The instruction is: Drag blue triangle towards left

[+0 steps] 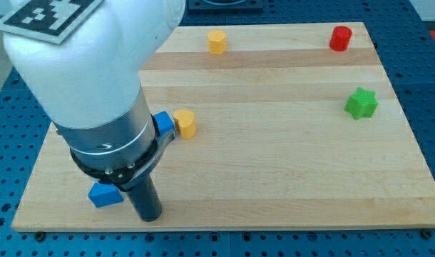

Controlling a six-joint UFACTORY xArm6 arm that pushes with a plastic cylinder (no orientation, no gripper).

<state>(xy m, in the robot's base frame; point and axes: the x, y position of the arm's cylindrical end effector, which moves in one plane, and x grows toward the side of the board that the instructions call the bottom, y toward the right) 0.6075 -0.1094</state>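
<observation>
No writing can be read; only a black-and-white marker (52, 14) sits on the arm's white housing at the view's top left. My tip (149, 216) stands on the wooden counter (274, 164) near its bottom-left edge, holding nothing, just right of the blue triangle (105, 193), apparently touching it. Another blue block (162, 123) adjoins a yellow block (185, 123); a second yellow block (217, 41), a red block (340, 38) and a green block (361, 103) lie well apart.

The arm (96, 78) hides part of the blue triangle (103, 194) and another blue block (163, 123).
</observation>
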